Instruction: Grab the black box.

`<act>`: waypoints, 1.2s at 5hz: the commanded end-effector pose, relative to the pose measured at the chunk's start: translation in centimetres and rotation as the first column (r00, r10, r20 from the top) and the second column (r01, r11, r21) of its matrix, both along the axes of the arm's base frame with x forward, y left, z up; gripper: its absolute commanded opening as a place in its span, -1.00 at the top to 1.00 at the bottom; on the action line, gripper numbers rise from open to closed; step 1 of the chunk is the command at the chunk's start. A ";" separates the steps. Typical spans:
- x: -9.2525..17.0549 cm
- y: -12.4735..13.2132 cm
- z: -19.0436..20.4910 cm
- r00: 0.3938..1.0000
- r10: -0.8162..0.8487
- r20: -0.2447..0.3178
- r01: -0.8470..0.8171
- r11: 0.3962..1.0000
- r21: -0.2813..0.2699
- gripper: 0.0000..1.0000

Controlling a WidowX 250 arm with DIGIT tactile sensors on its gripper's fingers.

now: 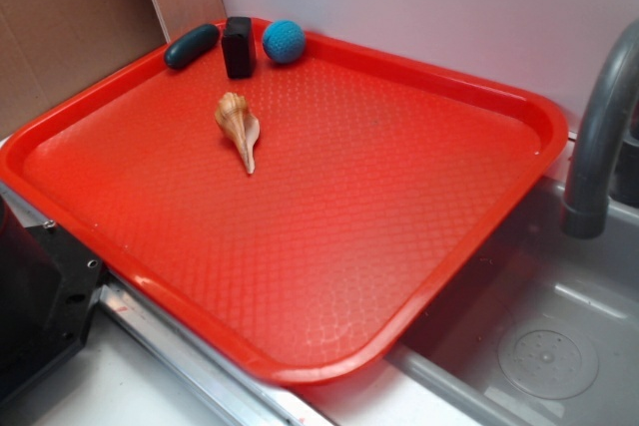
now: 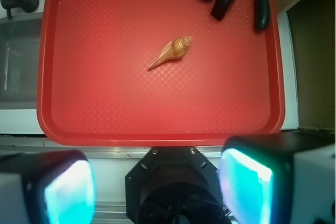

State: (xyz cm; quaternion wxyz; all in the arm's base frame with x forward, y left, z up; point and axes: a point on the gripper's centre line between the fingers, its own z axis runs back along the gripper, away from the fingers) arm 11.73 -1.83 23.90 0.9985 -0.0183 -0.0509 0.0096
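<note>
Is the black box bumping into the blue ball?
Apart. The exterior view shows red tray between the black box and the blue ball.

The tool (image 2: 157,187) hangs high, fingers (image 2: 68,190) spread apart, holding nothing.

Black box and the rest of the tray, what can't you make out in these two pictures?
- Gripper: absent from the exterior view; in the wrist view its fingers are blurred and cut off by the bottom edge.
- Black box: its far side faces away in the exterior view.
- Faucet: cut by the exterior view's right edge.
</note>
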 end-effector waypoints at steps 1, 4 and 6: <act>0.0 0.0 0.0 1.000 0.000 0.000 0.000 1.000 0.000 -1.00; 10.3 9.4 -6.6 0.935 0.341 0.095 -0.348 0.936 0.059 -1.00; 14.1 12.2 -10.2 0.910 0.408 0.078 -0.412 0.910 0.051 -1.00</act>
